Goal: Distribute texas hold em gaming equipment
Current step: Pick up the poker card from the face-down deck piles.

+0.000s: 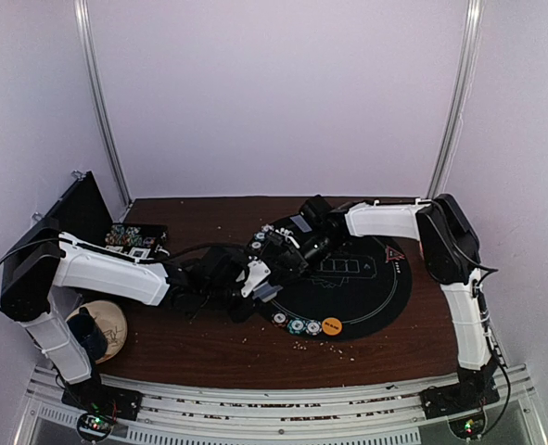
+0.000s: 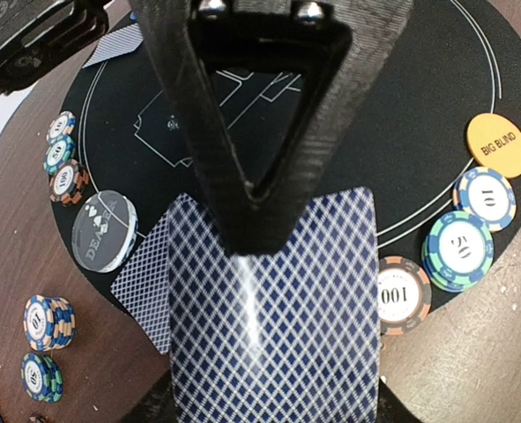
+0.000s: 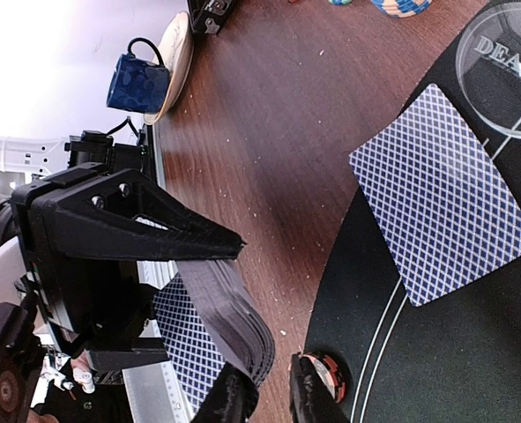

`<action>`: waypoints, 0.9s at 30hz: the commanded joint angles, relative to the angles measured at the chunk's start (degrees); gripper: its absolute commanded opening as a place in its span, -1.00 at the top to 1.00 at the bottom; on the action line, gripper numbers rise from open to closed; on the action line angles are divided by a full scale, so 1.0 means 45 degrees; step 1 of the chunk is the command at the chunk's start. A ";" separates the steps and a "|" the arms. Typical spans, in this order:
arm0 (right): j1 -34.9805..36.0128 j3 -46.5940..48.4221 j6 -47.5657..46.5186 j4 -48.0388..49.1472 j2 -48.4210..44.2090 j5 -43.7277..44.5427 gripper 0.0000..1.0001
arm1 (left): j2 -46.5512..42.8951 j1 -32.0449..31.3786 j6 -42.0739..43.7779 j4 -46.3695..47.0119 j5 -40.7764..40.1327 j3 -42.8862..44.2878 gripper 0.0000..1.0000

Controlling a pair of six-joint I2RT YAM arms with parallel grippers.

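Observation:
My left gripper [image 1: 255, 281] is shut on a deck of blue-diamond-backed playing cards [image 2: 278, 335], held over the near-left rim of the black mat [image 1: 375, 287]. In the right wrist view the deck [image 3: 234, 308] bends down toward my right gripper [image 3: 271, 397]. Its fingers stand a narrow gap apart at the deck's end edge, with wood showing between them. One card [image 3: 441, 194] lies face down on the mat beside the clear dealer disc [image 2: 104, 229]. Striped chips [image 2: 458, 249] and an orange big-blind disc [image 2: 498, 145] sit along the mat's rim.
More chip stacks [image 2: 62, 163] line the mat's left rim and two stacks [image 2: 47, 322] stand on the wood. A blue mug [image 1: 88, 329] rests on a round plate at the near left. A chip case [image 1: 134, 239] sits at the back left.

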 commanded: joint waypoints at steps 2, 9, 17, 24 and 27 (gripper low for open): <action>-0.0253 0.0423 -0.0546 -0.0668 -0.0143 0.0607 0.72 | -0.0244 -0.0064 0.0128 0.1010 0.0145 0.0070 0.74; -0.0253 0.0866 -0.1275 -0.2133 -0.0107 -0.1039 0.98 | -0.0216 -0.0065 0.0137 0.1010 0.0084 0.0097 0.74; -0.0320 0.0936 -0.1365 -0.2870 0.0090 -0.1381 1.00 | -0.0173 -0.0065 0.0138 0.0988 -0.0018 0.0093 0.74; -0.0873 0.0870 -0.0853 -0.2509 0.0032 -0.1158 1.00 | -0.0140 -0.0065 0.0160 0.0949 -0.0067 0.0111 0.74; -0.1112 0.0837 -0.0810 -0.2516 0.0004 -0.1191 1.00 | -0.0130 -0.0075 0.0155 0.0945 -0.0082 0.0121 0.74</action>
